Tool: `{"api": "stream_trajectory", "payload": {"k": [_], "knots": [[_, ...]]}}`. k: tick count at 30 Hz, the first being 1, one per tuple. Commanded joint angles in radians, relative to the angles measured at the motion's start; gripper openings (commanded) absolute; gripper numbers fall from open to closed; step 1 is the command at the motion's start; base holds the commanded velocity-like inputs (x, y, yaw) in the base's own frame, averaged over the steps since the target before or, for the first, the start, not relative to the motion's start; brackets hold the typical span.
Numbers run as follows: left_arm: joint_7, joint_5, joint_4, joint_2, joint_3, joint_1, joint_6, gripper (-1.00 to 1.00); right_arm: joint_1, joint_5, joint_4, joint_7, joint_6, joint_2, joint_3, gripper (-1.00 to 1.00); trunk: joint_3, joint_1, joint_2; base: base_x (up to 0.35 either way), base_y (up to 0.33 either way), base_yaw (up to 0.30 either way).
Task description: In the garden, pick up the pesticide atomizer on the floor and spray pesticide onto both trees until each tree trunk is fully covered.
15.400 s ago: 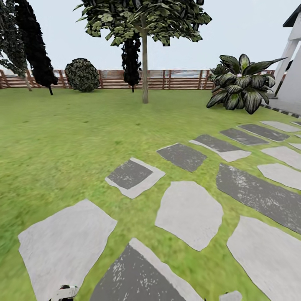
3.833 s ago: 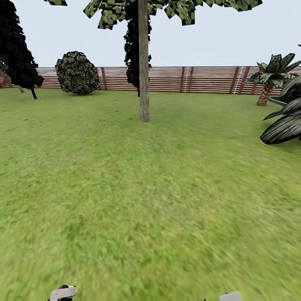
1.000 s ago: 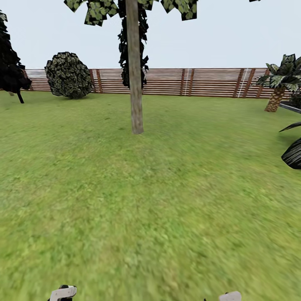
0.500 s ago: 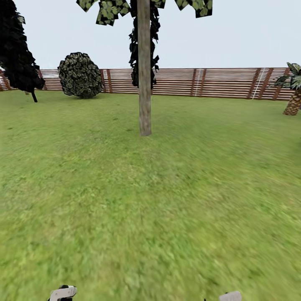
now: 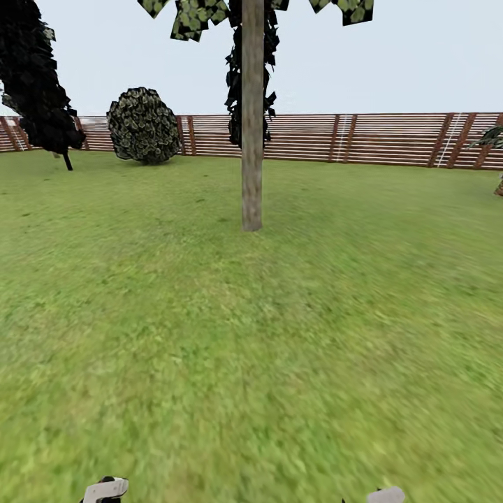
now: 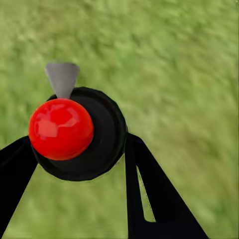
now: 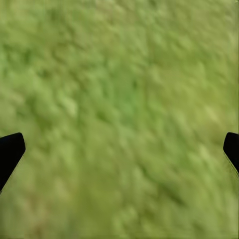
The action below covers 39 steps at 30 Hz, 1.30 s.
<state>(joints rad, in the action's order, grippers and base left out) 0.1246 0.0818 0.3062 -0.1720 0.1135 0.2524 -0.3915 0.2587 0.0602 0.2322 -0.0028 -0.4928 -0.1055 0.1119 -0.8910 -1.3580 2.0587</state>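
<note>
The atomizer (image 6: 74,132), a black body with a glossy red ball top and a grey cone nozzle, sat clamped between the left gripper's (image 6: 79,164) dark fingers (image 6: 149,194) in the left wrist view, held over blurred grass. In the head view the trunk (image 5: 252,140) of a tree stood upright straight ahead, a little right of the picture's middle and well apart from the robot across open lawn (image 5: 251,349). Its long axis ran vertical, from the grass up into a leafy crown (image 5: 202,10) cut off at the top edge. The white tips of both arms poked in at the bottom of the head view, the left (image 5: 105,489) nearer the left corner and the right (image 5: 385,495) to the right, both far short of the trunk. The right gripper (image 7: 119,149) hung with its fingers (image 7: 10,152) spread wide and empty above grass. A slatted fence (image 5: 363,138) closed the garden behind the tree, with a round bush (image 5: 143,126) and a dark columnar tree (image 5: 35,77) off to the left. Which way the nozzle pointed relative to the trunk could not be told from these views. The sprayer arm being the left, the trunk likely lay slightly to that arm's right, and the gap probably needed closing before any spray could reach the bark.
</note>
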Motion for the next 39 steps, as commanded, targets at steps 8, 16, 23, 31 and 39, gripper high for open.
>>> {"api": "stream_trajectory", "payload": {"k": [8, 16, 23, 31, 39], "knots": [[0.010, 0.009, -0.001, 0.000, 0.005, 0.001, -0.002, -1.00, 0.001, 0.006, -0.001, 0.000, -0.003, 0.000, 0.001, 1.00, -0.001, 0.000, 0.000, 0.340, 0.002, 0.000], [0.010, 0.009, -0.001, 0.000, 0.005, 0.001, -0.002, -1.00, 0.001, 0.006, -0.001, 0.000, -0.003, 0.000, 0.002, 1.00, -0.001, 0.000, 0.000, 0.340, 0.000, 0.000], [0.010, 0.009, -0.001, 0.000, 0.005, 0.001, -0.003, -1.00, 0.001, 0.006, -0.001, 0.000, -0.003, 0.000, 0.002, 1.00, -0.001, 0.000, 0.000, 0.340, 0.000, 0.000], [0.010, 0.009, -0.001, 0.000, 0.005, 0.001, -0.003, -1.00, 0.001, 0.006, -0.001, 0.000, -0.003, 0.000, 0.002, 1.00, -0.001, 0.000, 0.000, 0.340, 0.000, 0.000], [0.010, 0.009, -0.001, 0.000, 0.005, 0.001, -0.002, -1.00, 0.001, 0.006, -0.001, 0.000, -0.003, 0.000, 0.002, 1.00, -0.001, 0.000, 0.000, 0.339, 0.000, 0.000]]}}
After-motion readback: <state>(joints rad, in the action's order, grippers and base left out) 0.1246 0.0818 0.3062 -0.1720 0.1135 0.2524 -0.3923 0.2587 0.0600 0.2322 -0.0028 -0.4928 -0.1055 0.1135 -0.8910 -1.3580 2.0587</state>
